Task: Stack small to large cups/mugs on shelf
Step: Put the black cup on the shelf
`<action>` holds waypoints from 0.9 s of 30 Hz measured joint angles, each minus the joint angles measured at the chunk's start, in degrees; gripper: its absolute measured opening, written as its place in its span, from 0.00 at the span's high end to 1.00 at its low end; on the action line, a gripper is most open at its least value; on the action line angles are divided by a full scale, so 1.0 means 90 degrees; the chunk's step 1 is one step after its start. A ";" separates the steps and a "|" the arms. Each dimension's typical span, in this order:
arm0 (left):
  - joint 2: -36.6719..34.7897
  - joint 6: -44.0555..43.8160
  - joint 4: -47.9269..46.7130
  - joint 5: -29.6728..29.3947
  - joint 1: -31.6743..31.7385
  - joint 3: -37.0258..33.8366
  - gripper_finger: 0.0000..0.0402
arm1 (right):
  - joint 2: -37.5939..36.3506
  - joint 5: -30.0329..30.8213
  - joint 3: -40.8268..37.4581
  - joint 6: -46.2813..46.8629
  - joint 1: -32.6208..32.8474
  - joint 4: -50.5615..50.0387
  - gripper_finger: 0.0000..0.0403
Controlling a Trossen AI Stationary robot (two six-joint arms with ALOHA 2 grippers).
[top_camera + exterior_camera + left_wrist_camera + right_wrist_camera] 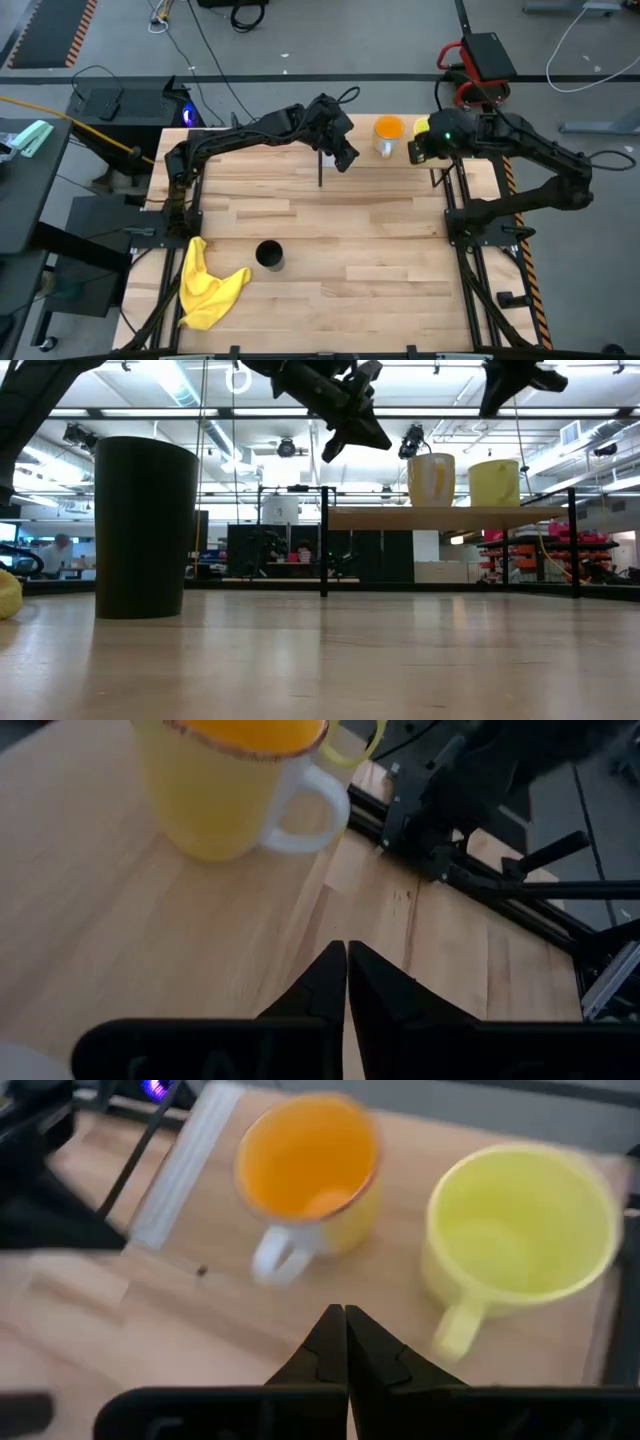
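Note:
The orange mug (388,129) with a white handle and the yellow-green mug (520,1220) stand upright side by side on the shelf (400,517), at the table's far edge. The taller black cup (270,255) stands upright on the tabletop near the left front. My left gripper (346,160) hovers shut above the shelf's left end, left of the orange mug (230,780). My right gripper (416,152) hovers shut over the shelf, just in front of the yellow-green mug, which it partly hides in the high view. In the low view both grippers (335,445) (497,405) hang above the mugs.
A yellow cloth (205,285) lies crumpled at the table's near left corner. A flat white strip lies on the shelf's left end, and black posts (324,540) hold the shelf up. Bare wooden tabletop (360,230) stretches between the black cup and the shelf.

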 joint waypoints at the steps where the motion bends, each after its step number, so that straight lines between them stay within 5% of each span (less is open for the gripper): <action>1: 0.0000 0.0000 -0.0052 0.0000 0.0000 0.0000 0.94 | 0.0000 0.0016 0.0002 0.0114 0.0180 -0.0018 1.00; 14: -0.1020 0.0099 -0.1623 0.0225 -0.0049 -0.0002 0.97 | 0.0037 0.0166 0.0002 0.1123 0.2736 -0.0121 0.98; 21: -0.2123 -0.0099 -0.3666 -0.0696 -0.0417 0.0002 0.96 | 0.0048 0.0173 0.0002 0.1337 0.3612 -0.0120 0.96; 27: -0.2740 -0.1261 -0.5661 -0.1373 -0.1027 0.0009 0.97 | 0.0053 0.0171 0.0002 0.1431 0.4148 -0.0118 0.97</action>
